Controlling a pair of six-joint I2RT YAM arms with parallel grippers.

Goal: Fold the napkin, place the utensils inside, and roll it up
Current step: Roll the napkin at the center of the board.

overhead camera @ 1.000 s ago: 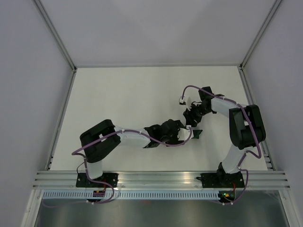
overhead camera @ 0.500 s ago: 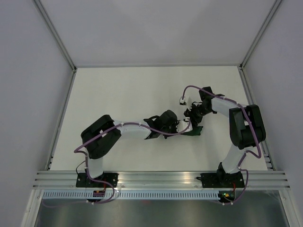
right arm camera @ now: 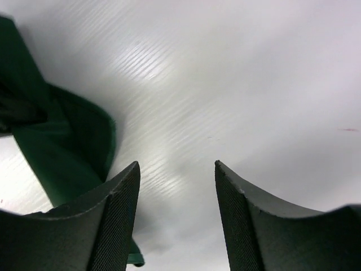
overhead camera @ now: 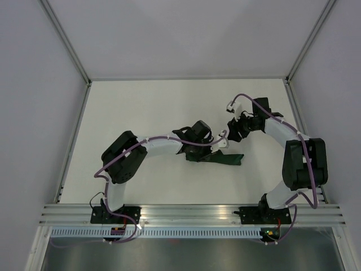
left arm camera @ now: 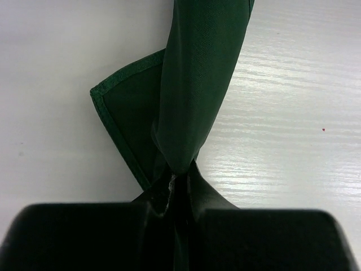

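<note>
The napkin (overhead camera: 221,160) is a dark green cloth lying bunched in a long strip on the white table, between the two arms. My left gripper (overhead camera: 210,150) is shut on it partway along; in the left wrist view the cloth (left arm camera: 194,79) narrows to a twist pinched between the jaws (left arm camera: 179,176), with a hemmed corner sticking out to the left. My right gripper (overhead camera: 232,131) hovers above and to the right of the cloth, open, with bare table between its fingers (right arm camera: 176,169); the napkin (right arm camera: 67,144) lies to its left. The utensils are out of view.
Purple cables (overhead camera: 248,97) loop along both arms. Metal frame posts (overhead camera: 74,141) border the table on the left and right, and an aluminium rail (overhead camera: 192,212) runs along the near edge. White walls enclose the back.
The left gripper has shut on the napkin, and the cloth now lies in a longer strip. The right gripper has lifted away up and to the right.
</note>
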